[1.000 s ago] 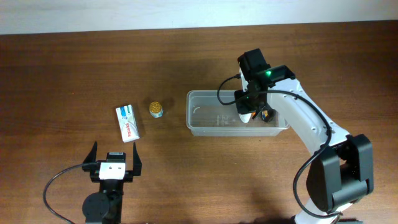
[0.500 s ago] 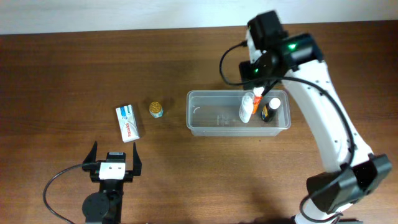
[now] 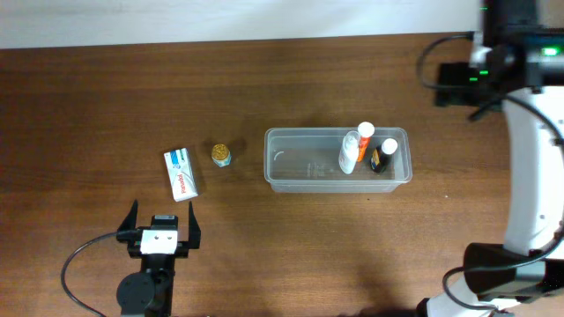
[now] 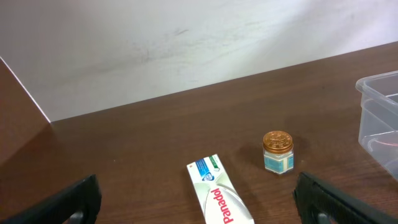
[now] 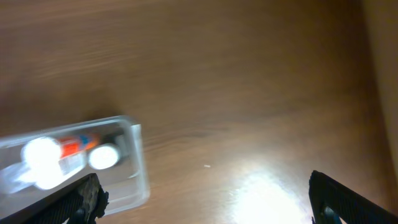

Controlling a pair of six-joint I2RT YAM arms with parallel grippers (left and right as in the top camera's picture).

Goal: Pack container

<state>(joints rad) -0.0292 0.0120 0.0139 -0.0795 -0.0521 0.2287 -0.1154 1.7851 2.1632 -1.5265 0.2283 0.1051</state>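
Observation:
The clear container (image 3: 300, 164) lies at the table's middle. Three things stand in its right end: a white bottle, an orange tube with a white cap and a dark bottle with a white cap (image 3: 382, 157). My right gripper (image 5: 208, 202) is open and holds nothing, high above the table to the right of the container (image 5: 138, 163); its arm (image 3: 520, 53) is at the back right. To the left, a white Panadol box (image 3: 180, 174) and a small gold-lidded jar (image 3: 220, 155) lie on the table. Near the front edge, my left gripper (image 3: 162, 217) stands open just short of the box (image 4: 221, 199).
In the left wrist view a pale wall runs behind the table's far edge, and the jar (image 4: 277, 151) stands between the box and the container's left end (image 4: 379, 118). Bare brown wood surrounds the container.
My right gripper opened, let go of the white bottle in the container, then rose and swung away to the back right. The left arm has not moved.

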